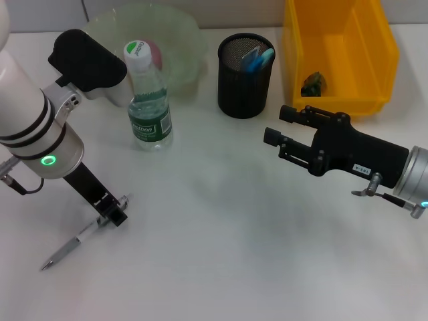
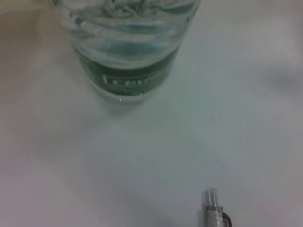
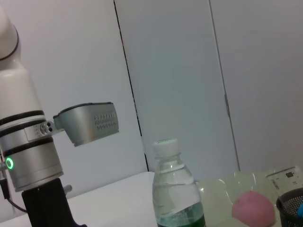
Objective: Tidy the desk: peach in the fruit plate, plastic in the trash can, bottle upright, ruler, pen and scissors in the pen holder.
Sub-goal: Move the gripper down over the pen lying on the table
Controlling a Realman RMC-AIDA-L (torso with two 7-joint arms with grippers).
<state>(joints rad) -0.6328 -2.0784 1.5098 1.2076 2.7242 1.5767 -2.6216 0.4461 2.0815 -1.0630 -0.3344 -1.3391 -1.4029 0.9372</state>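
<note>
A silver pen (image 1: pixel 70 245) lies on the white desk at the front left. My left gripper (image 1: pixel 112 212) is down on its upper end, and its fingers are part open around it. The left wrist view shows the pen's end (image 2: pixel 213 210) and the bottle (image 2: pixel 128 52) beyond it. The bottle (image 1: pixel 149 100) stands upright, its cap on. In the green fruit plate (image 1: pixel 184 40) lies a pink peach (image 1: pixel 155 48). Blue items (image 1: pixel 257 59) stick out of the black mesh pen holder (image 1: pixel 246 77). My right gripper (image 1: pixel 279 126) hovers open and holds nothing, right of centre.
The yellow bin (image 1: pixel 341 27) stands at the back right with a small dark scrap (image 1: pixel 313 83) inside. The right wrist view looks across at the bottle (image 3: pixel 175 194), the peach (image 3: pixel 253 208), the holder's rim (image 3: pixel 291 203) and my left arm (image 3: pixel 28 151).
</note>
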